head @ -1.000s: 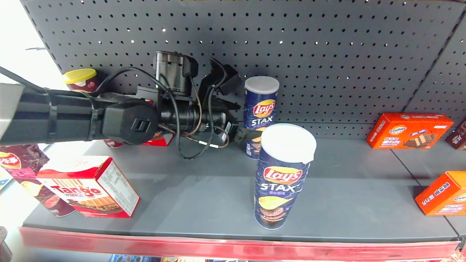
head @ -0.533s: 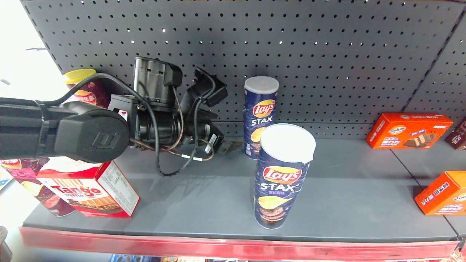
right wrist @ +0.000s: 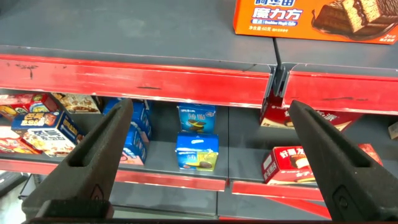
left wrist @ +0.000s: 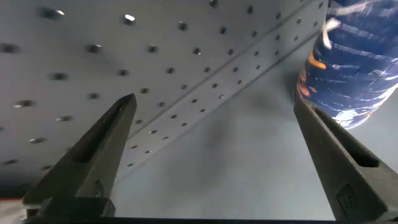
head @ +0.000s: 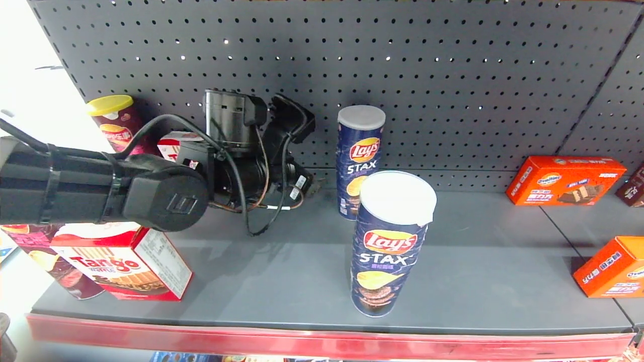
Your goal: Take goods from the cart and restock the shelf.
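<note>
1. Left claw (head: pixel 314 185) is hanging released, gripping nothing, low over the shelf (head: pixel 478 271) and close to the pegboard back (head: pixel 427 75).
2. From the wrist camera, its two fingers (left wrist: pixel 93 155) are standing spread wide, with bare shelf and pegboard showing between them.
3. This left claw is sitting at nine o'clock of the rear chip can (head: pixel 359 161), just beside it and not touching it.
4. The rear chip can is standing upright against the pegboard back, about midway along the shelf.
5. The front chip can (head: pixel 390 241) is standing upright at five o'clock of the rear one, near the shelf's red front edge (head: pixel 327 344).
6. A wafer box (head: pixel 123 266) is lying at eight o'clock of the left claw, under the arm.
7. A yellow-lidded can (head: pixel 118 120) is standing at ten o'clock of the left claw, by the pegboard back.
8. Two orange boxes (head: pixel 563 180) are lying well apart from the cans, at three o'clock.
9. Right claw (right wrist: pixel 210 106) is also gaping wide and empty, facing lower shelves where blue boxes (right wrist: pixel 198 143) are resting.
</note>
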`<state>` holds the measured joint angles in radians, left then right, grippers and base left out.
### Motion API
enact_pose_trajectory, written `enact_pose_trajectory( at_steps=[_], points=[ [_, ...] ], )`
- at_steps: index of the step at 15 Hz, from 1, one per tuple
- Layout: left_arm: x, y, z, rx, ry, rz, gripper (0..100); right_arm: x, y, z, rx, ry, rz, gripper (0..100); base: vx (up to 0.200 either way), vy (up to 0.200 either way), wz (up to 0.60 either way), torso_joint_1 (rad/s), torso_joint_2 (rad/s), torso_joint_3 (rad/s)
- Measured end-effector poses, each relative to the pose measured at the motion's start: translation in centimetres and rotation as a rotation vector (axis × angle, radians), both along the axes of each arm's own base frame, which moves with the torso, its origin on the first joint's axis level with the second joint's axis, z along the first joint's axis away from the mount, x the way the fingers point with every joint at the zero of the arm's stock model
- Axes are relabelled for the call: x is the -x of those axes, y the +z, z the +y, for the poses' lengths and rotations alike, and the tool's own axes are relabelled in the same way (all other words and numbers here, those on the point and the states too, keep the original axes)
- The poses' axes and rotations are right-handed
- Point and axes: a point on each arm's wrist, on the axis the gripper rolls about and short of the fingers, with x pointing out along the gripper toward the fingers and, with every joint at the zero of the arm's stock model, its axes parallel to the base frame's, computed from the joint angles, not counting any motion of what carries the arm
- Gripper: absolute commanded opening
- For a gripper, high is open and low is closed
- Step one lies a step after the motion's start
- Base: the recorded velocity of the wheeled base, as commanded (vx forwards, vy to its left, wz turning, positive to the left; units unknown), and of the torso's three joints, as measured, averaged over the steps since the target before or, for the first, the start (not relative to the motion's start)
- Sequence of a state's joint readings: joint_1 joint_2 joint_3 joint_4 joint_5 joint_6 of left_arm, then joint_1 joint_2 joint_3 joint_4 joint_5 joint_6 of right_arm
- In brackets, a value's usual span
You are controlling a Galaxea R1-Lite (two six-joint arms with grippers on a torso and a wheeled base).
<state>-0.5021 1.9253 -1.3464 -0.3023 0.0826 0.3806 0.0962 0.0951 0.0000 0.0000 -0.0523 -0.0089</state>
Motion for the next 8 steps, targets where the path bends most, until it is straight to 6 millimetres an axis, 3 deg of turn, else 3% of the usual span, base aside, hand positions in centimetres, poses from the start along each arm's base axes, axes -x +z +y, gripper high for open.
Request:
enact_pose_trajectory(
  at_steps=[8],
  points=[
    [-1.1, -1.2, -1.5, -0.007, -0.022, 0.015, 100, 0.0, 0.0, 0.0, 0.0, 0.0, 0.0, 100, 0.0, 0.0, 0.0, 0.0, 0.0, 0.0]
  ],
)
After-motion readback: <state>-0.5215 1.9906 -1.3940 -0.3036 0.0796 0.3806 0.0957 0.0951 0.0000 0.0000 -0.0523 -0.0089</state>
